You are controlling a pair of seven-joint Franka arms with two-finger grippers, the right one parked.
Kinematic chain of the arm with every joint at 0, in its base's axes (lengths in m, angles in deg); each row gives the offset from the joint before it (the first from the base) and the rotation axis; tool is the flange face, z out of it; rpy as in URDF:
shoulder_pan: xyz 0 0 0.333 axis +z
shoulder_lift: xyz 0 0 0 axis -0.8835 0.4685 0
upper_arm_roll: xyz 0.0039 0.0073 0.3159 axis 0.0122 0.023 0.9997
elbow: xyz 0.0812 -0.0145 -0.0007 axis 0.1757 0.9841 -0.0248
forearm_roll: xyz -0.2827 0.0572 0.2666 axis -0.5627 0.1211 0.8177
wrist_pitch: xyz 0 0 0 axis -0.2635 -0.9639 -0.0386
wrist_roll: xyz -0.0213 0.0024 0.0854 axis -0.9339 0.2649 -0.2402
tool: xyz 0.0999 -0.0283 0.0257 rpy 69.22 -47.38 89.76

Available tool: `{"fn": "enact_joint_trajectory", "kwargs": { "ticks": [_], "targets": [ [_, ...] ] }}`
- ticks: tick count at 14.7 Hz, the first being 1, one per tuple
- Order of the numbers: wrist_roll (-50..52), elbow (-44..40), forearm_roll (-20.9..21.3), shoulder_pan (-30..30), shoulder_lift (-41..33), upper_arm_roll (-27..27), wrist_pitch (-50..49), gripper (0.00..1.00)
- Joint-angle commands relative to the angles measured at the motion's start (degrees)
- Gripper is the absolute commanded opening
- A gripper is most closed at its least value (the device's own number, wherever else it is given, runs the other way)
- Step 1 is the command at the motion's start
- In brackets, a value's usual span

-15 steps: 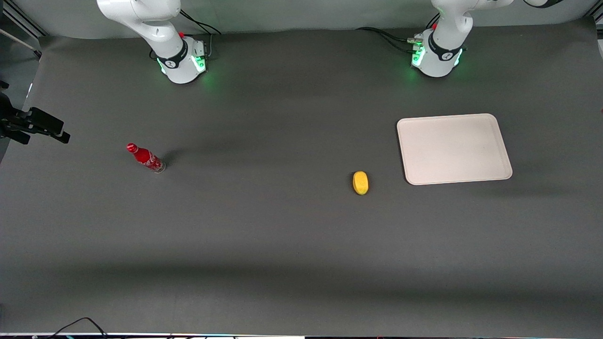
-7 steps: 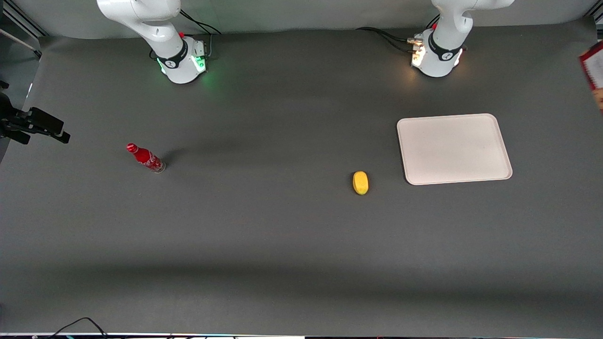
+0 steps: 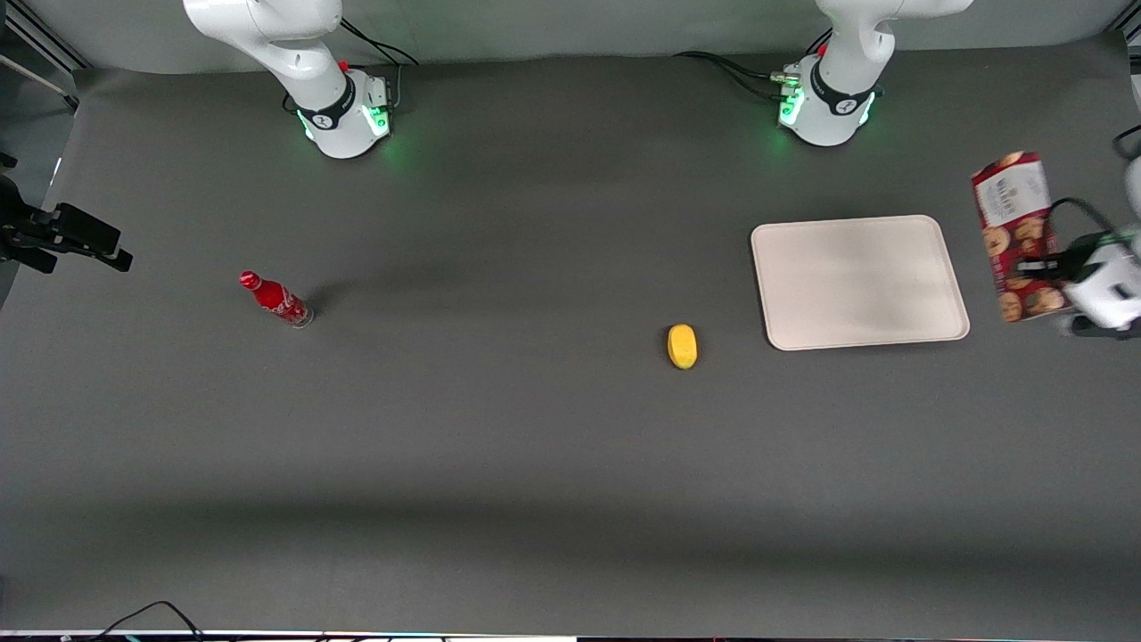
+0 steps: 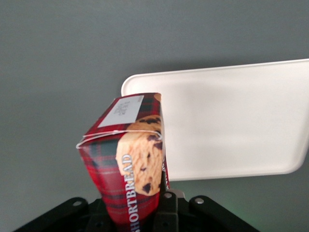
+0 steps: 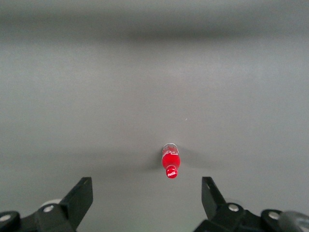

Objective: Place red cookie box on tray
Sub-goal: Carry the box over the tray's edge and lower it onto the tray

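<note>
**A:** Where is the red cookie box?

**B:** The one red cookie box [image 3: 1016,236] is in the air at the working arm's end of the table, beside the tray and apart from it. It is a long tartan-red carton printed with chocolate-chip cookies, with a white label panel at the end nearer the arm bases. In the wrist view the box [image 4: 131,166] reads "SHORTBREAD" in white letters down one side.

**A:** What holds it?

**B:** The gripper [image 3: 1045,265] pinches the box along its lower half, its fingers pressed against the carton's sides. In the wrist view the gripper [image 4: 145,212] shows as black finger mounts on either side of the box's base.

**A:** And the tray?

**B:** There is one tray [image 3: 947,267], cream-white, rectangular, with rounded corners and a low rim. It lies flat on the dark grey table [image 3: 499,446] in front of the working arm's base, with nothing on it. From the wrist, the tray [image 4: 231,125] spreads out beside the box's end.

**A:** Anything else on the table?

**B:** Two more things. One small yellow oval object [image 3: 682,345], perhaps a lemon, lies near the tray's corner, nearer the front camera. One small red bottle [image 3: 274,299] stands well apart, toward the parked arm's end; the parked arm's wrist view shows the bottle [image 5: 171,162] alone on the grey surface.
</note>
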Motion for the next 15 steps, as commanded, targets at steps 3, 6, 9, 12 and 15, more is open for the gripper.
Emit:
{"fn": "enact_joint_trajectory", "kwargs": {
  "ticks": [3,6,9,12,15],
  "targets": [
    [-7.05,19.86,1.04,-0.07,-1.85,3.86,21.67,0.0],
    [-7.57,23.3,1.04,0.1,0.6,3.86,28.37,0.0],
    [-10.12,25.15,0.34,0.72,4.3,3.95,35.48,0.0],
    [-10.13,25.24,-0.19,0.98,5.8,3.86,37.09,0.74],
    [-10.21,24.02,-4.93,0.81,5.01,3.77,35.07,1.0]
  ]
}}
